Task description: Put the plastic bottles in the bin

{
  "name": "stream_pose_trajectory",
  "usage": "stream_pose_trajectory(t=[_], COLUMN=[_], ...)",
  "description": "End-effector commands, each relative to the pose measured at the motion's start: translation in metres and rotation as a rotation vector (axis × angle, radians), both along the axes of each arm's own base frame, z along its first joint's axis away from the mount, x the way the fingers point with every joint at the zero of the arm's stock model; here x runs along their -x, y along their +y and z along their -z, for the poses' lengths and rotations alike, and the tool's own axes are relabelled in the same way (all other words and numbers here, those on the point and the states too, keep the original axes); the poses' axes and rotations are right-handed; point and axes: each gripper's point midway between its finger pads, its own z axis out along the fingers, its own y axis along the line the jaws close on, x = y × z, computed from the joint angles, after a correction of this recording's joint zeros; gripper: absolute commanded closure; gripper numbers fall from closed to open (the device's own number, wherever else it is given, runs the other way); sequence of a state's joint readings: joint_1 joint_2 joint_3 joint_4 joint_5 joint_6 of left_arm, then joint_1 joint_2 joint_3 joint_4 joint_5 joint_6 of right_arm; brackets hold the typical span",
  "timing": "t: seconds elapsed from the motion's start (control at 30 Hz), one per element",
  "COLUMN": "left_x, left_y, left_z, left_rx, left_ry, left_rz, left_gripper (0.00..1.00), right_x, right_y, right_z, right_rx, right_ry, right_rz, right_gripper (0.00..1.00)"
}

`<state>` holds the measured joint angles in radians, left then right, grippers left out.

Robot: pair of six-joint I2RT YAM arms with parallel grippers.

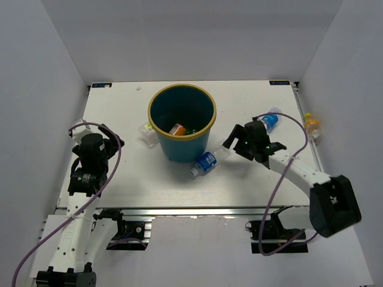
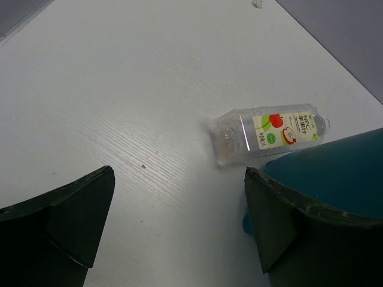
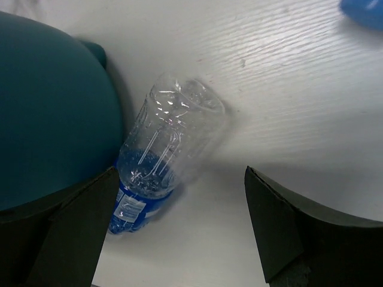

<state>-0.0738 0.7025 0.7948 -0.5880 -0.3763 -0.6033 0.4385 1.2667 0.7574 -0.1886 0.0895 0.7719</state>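
round teal plastic bin w/ yellowish rim [image 1: 179,149] stands upright mid-table, toward the far edge. inside it: one stubby orange bottle w/ white cap [image 1: 178,129] lying on the bottom. clear bottle w/ white-green label [image 2: 269,133] lies on its side just left of the bin, close by the wall; can't tell if touching. clear bottle w/ blue label [image 3: 164,152] lies on its side at the bin's near-right foot, against the wall, cap end toward near-left. second clear blue-label bottle [image 1: 270,121] lies farther right, just behind the right arm's wrist. second stubby orange bottle [image 1: 312,124] sits at the table's right edge, well apart from the bin. left gripper [image 2: 178,179]: jaws spread wide, nothing between them, over bare white tabletop [image 2: 119,89], pointed toward the white-green bottle, apart from it. right gripper [image 3: 179,179]: jaws spread wide, not gripping anything; blue-label bottle at the bin lies just ahead of them, nearer one finger, contact not visible.
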Motion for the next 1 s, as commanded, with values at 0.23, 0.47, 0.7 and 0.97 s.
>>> stream_pose_trajectory(t=[0.23, 0.47, 0.7, 0.97], left_x=[-0.002, -0.002, -0.002, -0.001], left_y=[0.001, 0.002, 0.004, 0.002], left_z=[-0.005, -0.002, -0.001, 0.002], left_rx=[-0.006, -0.012, -0.011, -0.013], left_ry=[-0.019, -0.005, -0.002, 0.01], left_rz=[0.002, -0.005, -0.018, 0.0], left_gripper=[0.02, 0.02, 0.02, 0.02], right_x=[-0.033, -0.022, -0.055, -0.033], right_y=[0.047, 0.045, 0.026, -0.047], right_z=[0.038, 0.089, -0.017, -0.333], right_rx=[0.022, 0.07, 0.153, 0.261], right_ry=[0.061, 0.188, -0.137, -0.991], right_rz=[0.036, 0.05, 0.036, 0.124], right_gripper=[0.11, 0.23, 0.71, 0.67])
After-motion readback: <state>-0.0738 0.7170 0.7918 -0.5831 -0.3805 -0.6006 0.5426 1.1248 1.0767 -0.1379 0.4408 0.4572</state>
